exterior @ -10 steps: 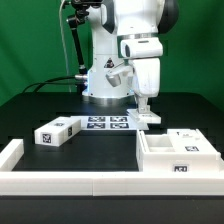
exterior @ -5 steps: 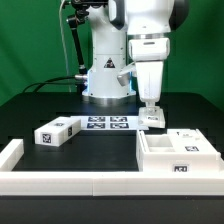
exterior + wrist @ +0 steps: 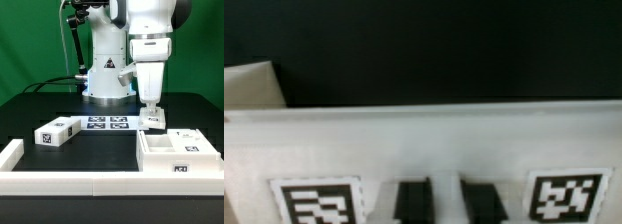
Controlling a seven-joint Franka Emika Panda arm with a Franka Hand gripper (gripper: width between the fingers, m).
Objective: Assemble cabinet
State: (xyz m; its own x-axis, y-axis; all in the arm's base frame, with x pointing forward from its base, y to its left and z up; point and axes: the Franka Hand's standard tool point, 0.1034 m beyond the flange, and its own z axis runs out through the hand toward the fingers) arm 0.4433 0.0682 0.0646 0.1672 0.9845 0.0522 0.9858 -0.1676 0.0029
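- Arm points straight down, with the gripper low over the counter.
- Gripper holds a small block between its fingertips.
- Small block is held above the counter just beside the marker board, on the exterior view's right of it, with a tag on its face.
- Cabinet is in loose parts, all on the counter except the small block.
- Box body is at the front on the exterior view's right, open side up, with a divider inside and a tag on the front wall.
- Panel with tags lies flat just behind the box body. Touching or apart: cannot tell.
- Long block is on the exterior view's left, well apart from the other parts. It lies at an angle, with tags on top and side.
- Rail runs along the front edge and turns back at the corner on the exterior view's left. The box body is just behind it.
- Robot base stands behind the marker board, with a black cable trailing off to the exterior view's left.
- Wrist view is blurred and very close. A white part fills about half the picture, with dark counter beyond it.
- That part carries two tags, with two dark bars between them. The bars are the gripper's fingers.
- A pale piece shows at the edge of the wrist view, too blurred to identify.
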